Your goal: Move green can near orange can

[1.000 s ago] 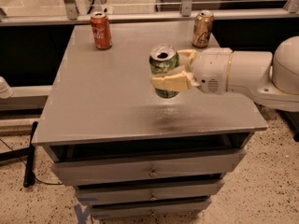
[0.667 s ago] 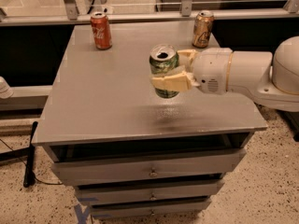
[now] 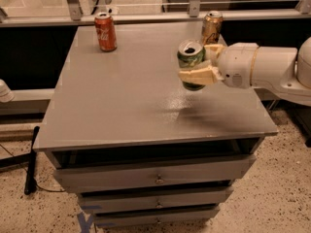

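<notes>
Three cans in view. The gripper reaches in from the right with its fingers clamped on the green can mid-body. It holds the can upright, clear of the grey table, probably to keep the open top level. The orange can stands close behind at the far edge, and the red can is well apart to the left.

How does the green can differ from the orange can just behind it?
The green can has a green body; the orange can is golden-brown. The green can is clamped in the gripper, lifted off the table, while the orange can stands on it near the back edge. Both are upright drink cans of like size with silver tops.
</notes>
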